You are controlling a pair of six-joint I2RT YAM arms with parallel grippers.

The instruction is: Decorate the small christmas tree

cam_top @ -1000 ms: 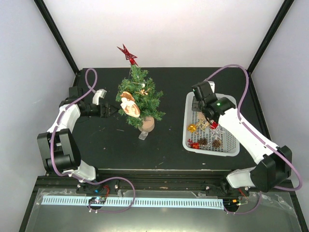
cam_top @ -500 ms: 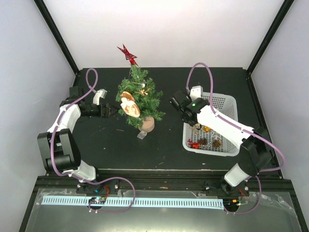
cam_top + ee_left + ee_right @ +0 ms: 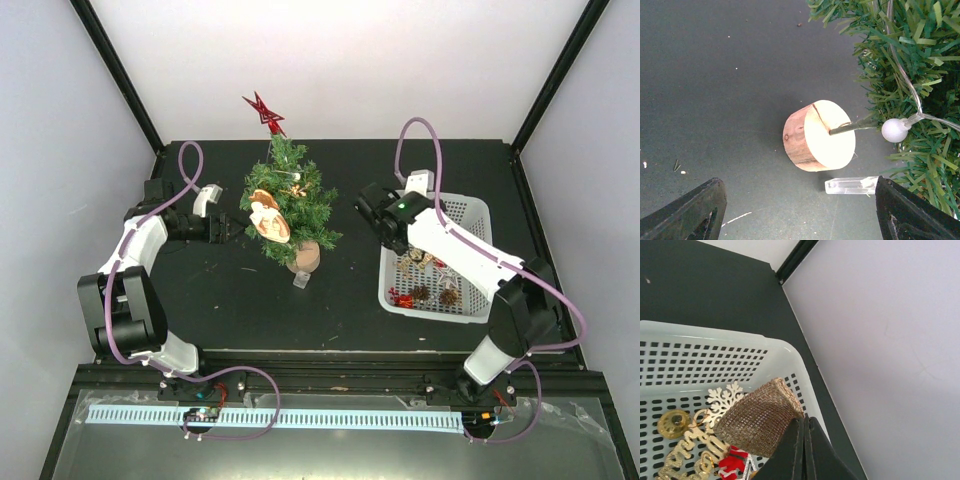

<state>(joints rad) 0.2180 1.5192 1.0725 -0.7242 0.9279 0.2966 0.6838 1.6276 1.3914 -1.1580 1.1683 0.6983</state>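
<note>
Top external: black worktop (image 3: pixel 220 300), with the small christmas tree (image 3: pixel 290 205) standing left of centre toward the back edge, its wooden stump base (image 3: pixel 820 135) on the surface. White basket (image 3: pixel 437 312) is near the right edge, well apart from the tree.

My left claw (image 3: pixel 229 230) sits just left of the tree at lower-branch height, released, jaws wide, nothing in them. In the left wrist view the stump is ahead of the two fingers, not touching either.

My right claw (image 3: pixel 804 419) is over the middle of the basket's back part, clenched, fingers pressed flat together. Burlap cone (image 3: pixel 760 422) lies right against the fingertips; can't tell if it's pinched or just touching.

Red star (image 3: pixel 264 110) is on the treetop, tan round ornament (image 3: pixel 267 215) on the tree's left side. Clear plastic piece (image 3: pixel 852 185) is on the worktop just beside the stump. White bulb (image 3: pixel 895 130) hangs on a clear wire in the branches.

In the basket: pale snowflake (image 3: pixel 724 400), gold lettering (image 3: pixel 690 455), round gold ornament (image 3: pixel 672 424), red bit (image 3: pixel 732 464).
</note>
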